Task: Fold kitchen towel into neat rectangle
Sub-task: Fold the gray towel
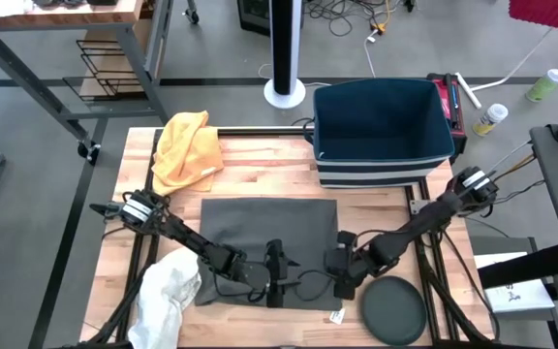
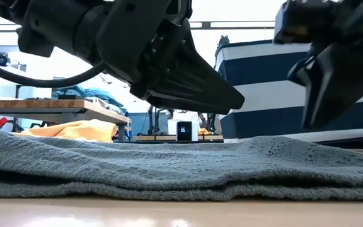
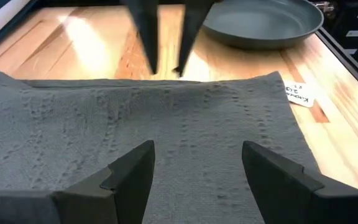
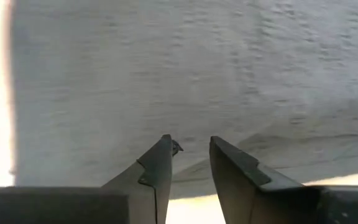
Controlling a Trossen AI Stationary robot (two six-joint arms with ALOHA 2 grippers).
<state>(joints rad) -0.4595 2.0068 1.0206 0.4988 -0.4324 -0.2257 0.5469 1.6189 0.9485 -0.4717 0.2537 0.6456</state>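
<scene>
The dark grey kitchen towel [image 1: 269,237] lies folded on the wooden table, with layers showing at its near edge [image 2: 169,183]. A white tag [image 3: 300,94] sticks out at its near right corner. My left gripper [image 3: 197,149] hovers open just above the towel's near part, with nothing between its fingers. My right gripper [image 4: 191,144] points down over the towel's near right edge. Its fingers stand a narrow gap apart with nothing between them. In the low view both grippers [image 2: 232,94] [image 2: 323,94] hang clear of the cloth.
A yellow cloth [image 1: 187,145] lies at the far left. A white crumpled cloth [image 1: 168,296] lies at the near left. A blue striped bin [image 1: 381,131] stands at the far right, and a dark round pan [image 1: 393,310] sits at the near right beside the towel.
</scene>
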